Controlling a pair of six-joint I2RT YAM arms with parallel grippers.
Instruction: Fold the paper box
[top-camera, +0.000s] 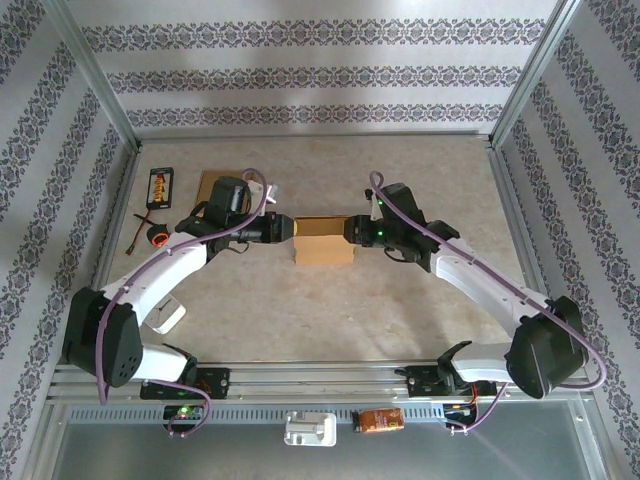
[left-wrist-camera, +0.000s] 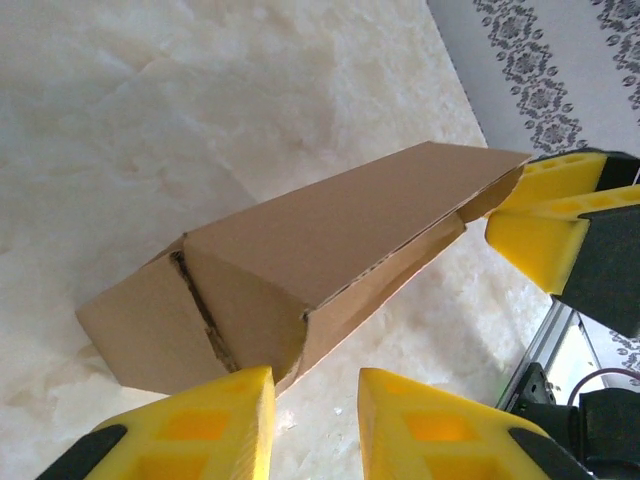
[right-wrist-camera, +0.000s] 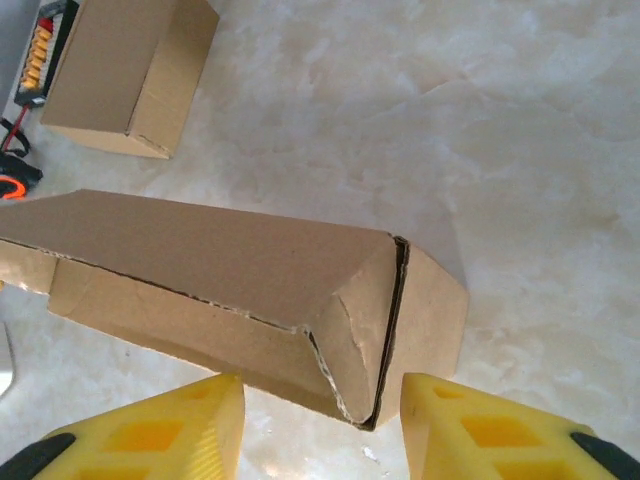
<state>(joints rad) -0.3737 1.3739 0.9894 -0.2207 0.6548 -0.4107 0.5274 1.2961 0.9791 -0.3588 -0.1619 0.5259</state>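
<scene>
Brown cardboard paper box (top-camera: 324, 243) lies open, long and slightly skewed.

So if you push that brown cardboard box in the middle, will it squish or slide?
Probably squish a bit: the cardboard box looks thin and hollow, with its inside showing. It likely weighs little, so it should slide easily on the smooth table. It's long with flat sides, so it shouldn't roll.
</scene>
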